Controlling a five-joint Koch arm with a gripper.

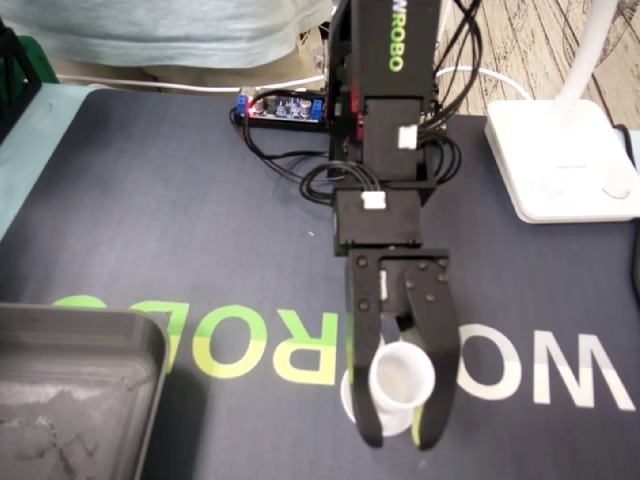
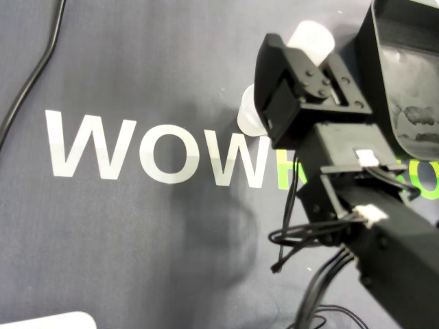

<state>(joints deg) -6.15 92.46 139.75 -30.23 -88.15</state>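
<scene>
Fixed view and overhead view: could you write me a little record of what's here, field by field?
Gripper: one jaw on each side of the white cup, apparently gripping it
Second white shape: on the mat, partly hidden, possibly another cup
Surface: dark mat with large lettering
Tray: grey, lower left in the fixed view, apart from the cup
Lamp base: white, upper right

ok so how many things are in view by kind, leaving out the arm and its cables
white cups: 2, one between the end effector jaws
grey tray: 1
white lamp base: 1
circuit board: 1
total: 5
</scene>
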